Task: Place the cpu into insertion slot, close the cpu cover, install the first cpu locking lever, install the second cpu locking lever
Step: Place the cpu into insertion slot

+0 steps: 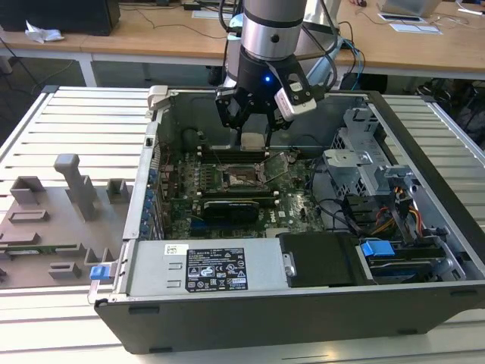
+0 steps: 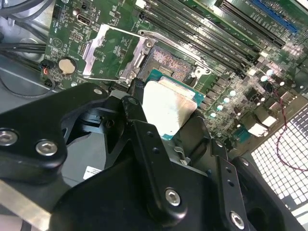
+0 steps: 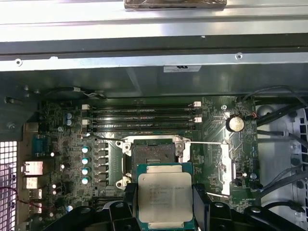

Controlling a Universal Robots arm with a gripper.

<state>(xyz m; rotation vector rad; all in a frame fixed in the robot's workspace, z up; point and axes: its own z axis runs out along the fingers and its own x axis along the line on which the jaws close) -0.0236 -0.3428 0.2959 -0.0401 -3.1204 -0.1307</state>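
- Your hand [image 1: 252,125] is clamped on the cpu [image 3: 164,196], held near the insertion slot [image 3: 155,153].
- The slot is empty and the cpu cover [image 2: 92,57] stands open; all four steps remain for you.

PC case [image 1: 303,303] open. The gripper [image 1: 254,130] clamps the cpu [image 1: 252,141] above the mobo. The insertion slot [image 1: 244,179] sits just below it, uncovered, w/ the cpu cover [image 1: 279,162] tilted up beside.
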